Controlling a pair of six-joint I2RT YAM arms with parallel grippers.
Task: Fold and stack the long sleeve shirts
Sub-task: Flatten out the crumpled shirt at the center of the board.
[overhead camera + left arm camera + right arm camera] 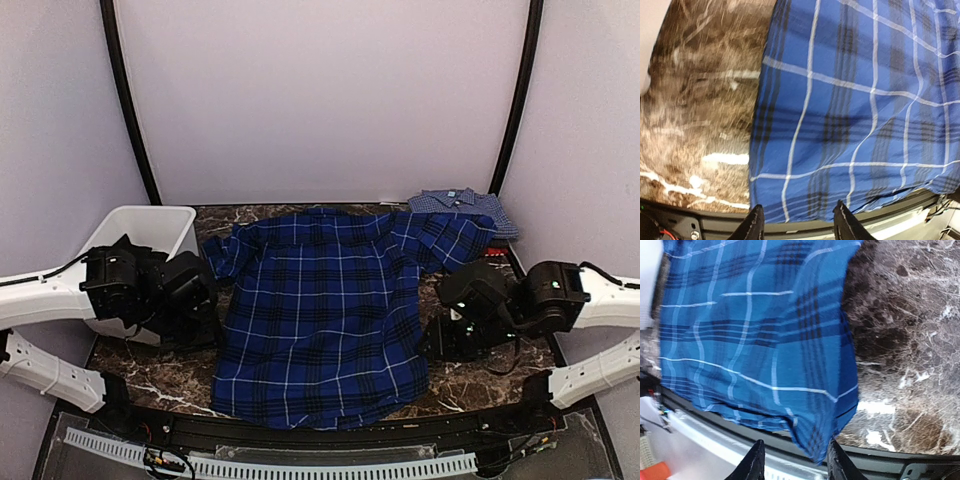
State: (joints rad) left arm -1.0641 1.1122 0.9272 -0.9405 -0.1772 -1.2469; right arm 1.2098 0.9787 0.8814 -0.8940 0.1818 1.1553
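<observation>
The large deep-blue plaid shirt (pixel 320 310) lies spread flat in the middle of the table, its hem toward the near edge. The lighter blue fine-check shirt (pixel 465 205) lies folded at the back right. A small red patch (pixel 493 254) shows behind the right arm; I cannot tell if it is the red shirt. My left gripper (pixel 205 325) is open and empty beside the plaid's left edge; in the left wrist view (pixel 800 225) it hangs over the hem (pixel 840 150). My right gripper (pixel 445 340) is open beside the right edge, over the hem corner (pixel 835 440) in the right wrist view (pixel 795 465).
A white bin (pixel 140 235) stands at the left, partly behind the left arm. The dark marble tabletop (pixel 480 385) shows on both sides of the plaid. A black rail (pixel 330 440) runs along the near edge. Grey walls enclose the back and sides.
</observation>
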